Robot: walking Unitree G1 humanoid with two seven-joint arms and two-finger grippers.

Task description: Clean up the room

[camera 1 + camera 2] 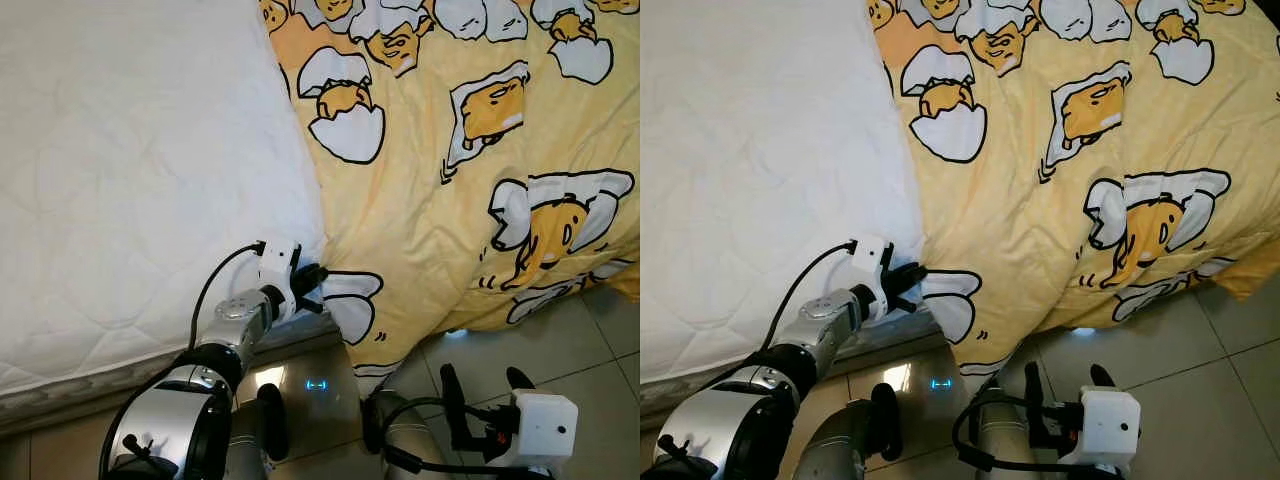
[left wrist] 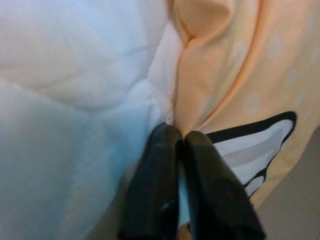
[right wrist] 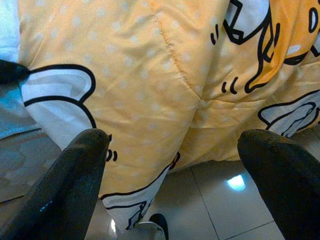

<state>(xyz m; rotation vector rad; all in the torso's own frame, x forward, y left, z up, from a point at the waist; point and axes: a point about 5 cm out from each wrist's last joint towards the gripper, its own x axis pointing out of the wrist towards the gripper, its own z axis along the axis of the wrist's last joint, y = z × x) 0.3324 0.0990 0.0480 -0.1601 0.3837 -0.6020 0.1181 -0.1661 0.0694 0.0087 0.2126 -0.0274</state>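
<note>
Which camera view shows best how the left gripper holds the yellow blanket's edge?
The left wrist view: the left gripper is shut on the yellow blanket edge beside the white mattress. The eye views show this grip small; the right wrist view shows just one fingertip.

This is a bedroom in a home. A bed with a white quilted mattress cover takes up most of the scene, and a yellow cartoon-egg printed comforter lies across it, draping over the edge. Below is a floor of glossy pale tiles.
</note>
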